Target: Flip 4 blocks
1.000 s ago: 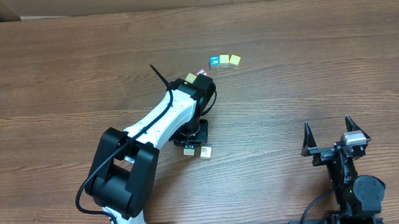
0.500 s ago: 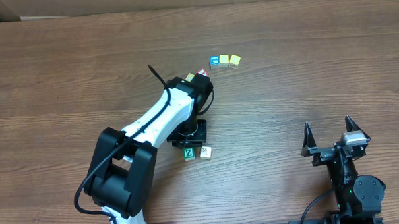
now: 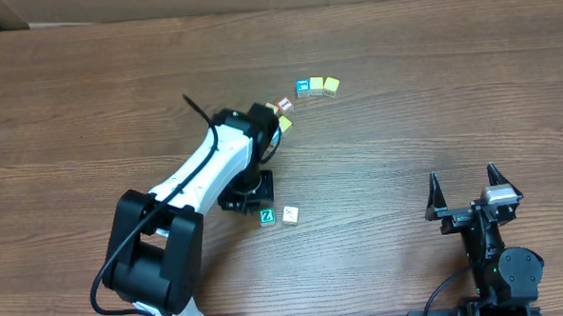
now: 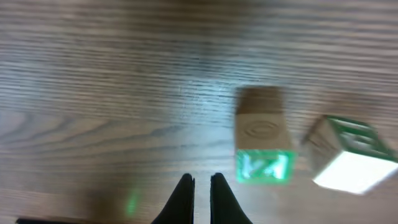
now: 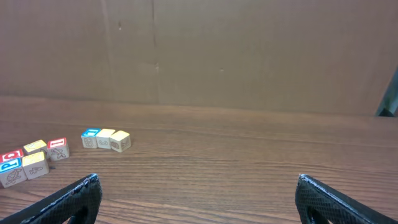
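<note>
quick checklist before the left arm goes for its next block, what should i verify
1. Left fingers open for a grasp: not ok, shut with nothing between them.
2. Green Z block free of the fingers: ok, it lies apart from them.
3. Room between it and the cream block: cannot tell, they lie close side by side.
4. Right fingers out of the way: ok, open and far from every block.
5. Teal-blue block uncovered: ok, it sits at the end of a row of three.
6. Left wrist view sharp: not ok, blurred.
</note>
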Robot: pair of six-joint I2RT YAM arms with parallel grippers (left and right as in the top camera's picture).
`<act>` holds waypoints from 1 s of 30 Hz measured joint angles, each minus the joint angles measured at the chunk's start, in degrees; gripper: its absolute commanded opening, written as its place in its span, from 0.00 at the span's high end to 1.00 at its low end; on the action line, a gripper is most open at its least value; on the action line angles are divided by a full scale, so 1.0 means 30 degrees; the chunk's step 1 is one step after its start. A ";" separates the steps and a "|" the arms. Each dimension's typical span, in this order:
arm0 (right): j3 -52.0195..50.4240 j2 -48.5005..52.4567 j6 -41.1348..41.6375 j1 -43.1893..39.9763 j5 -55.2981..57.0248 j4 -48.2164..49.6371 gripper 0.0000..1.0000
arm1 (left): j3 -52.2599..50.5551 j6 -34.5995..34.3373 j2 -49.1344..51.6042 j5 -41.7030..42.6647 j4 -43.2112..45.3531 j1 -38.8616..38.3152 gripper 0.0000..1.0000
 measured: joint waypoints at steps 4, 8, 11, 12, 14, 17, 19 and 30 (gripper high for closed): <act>0.0000 0.0000 0.0000 0.0000 0.0000 0.0000 0.00 | -0.1472 -0.0131 0.0000 0.0000 0.0787 0.0000 0.96; 0.0000 0.0000 0.0007 0.0000 0.0000 0.0007 0.00 | -0.2142 -0.0197 0.0000 0.0007 0.2164 0.0000 0.96; 0.0000 0.0000 0.0007 0.0000 -0.0007 0.0007 0.00 | -0.2222 -0.0197 0.0000 0.0182 0.3257 0.0000 0.96; 0.0000 0.0000 0.0000 0.0000 0.0000 0.0007 0.00 | -0.2222 -0.0197 0.0000 0.0321 0.3512 0.0000 0.96; 0.0000 0.0000 0.0000 0.0000 0.0000 0.0022 0.00 | -0.2222 -0.0197 0.0000 0.0678 0.3869 0.0000 0.96; 0.0000 0.0000 0.0000 0.0000 0.0000 0.0015 0.00 | -0.2222 -0.0197 0.0000 0.1275 0.4277 -0.0007 0.96; 0.0000 0.0000 0.0000 0.0000 -0.0007 0.0015 0.00 | -0.2222 -0.0197 0.0000 0.1588 0.4422 -0.0007 0.96; 0.0000 0.0000 -0.0007 -0.0007 0.0000 0.0015 0.00 | -0.2222 -0.0357 0.0000 0.2047 0.4677 -0.0219 0.96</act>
